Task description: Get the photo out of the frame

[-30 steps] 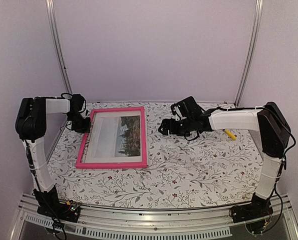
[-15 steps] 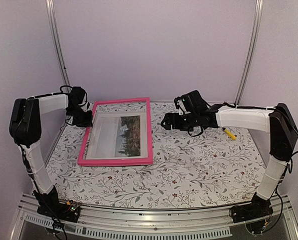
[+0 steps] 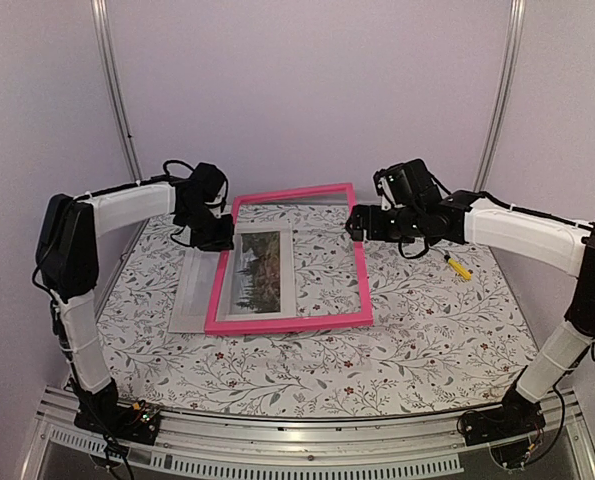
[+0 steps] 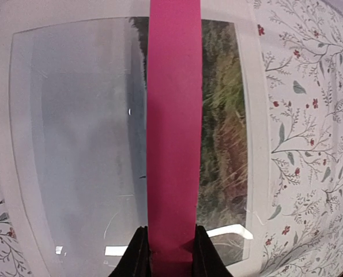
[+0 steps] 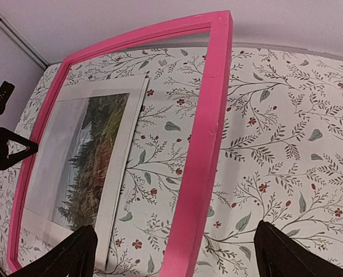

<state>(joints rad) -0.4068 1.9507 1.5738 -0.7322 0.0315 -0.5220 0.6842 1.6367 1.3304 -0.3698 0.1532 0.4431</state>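
Pinching left rail of frame [image 3: 287,323], left end effector [image 3: 217,240] grasps it firmly, tipping far edge up off bench [image 3: 427,330] so photo [image 3: 260,275] lies free beneath, poking out left. Right end effector [image 3: 357,224] released, jaws wide near right rail, likely to steady.

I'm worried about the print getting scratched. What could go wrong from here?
1. The left gripper pinches just one bar of the frame, so the tilted frame may twist or slip out.
2. That bar crosses right over the photo lying on the table; a drop or drag could scuff or shove it.
3. The right gripper hangs open by the frame's far right corner and might bump it instead of catching it.
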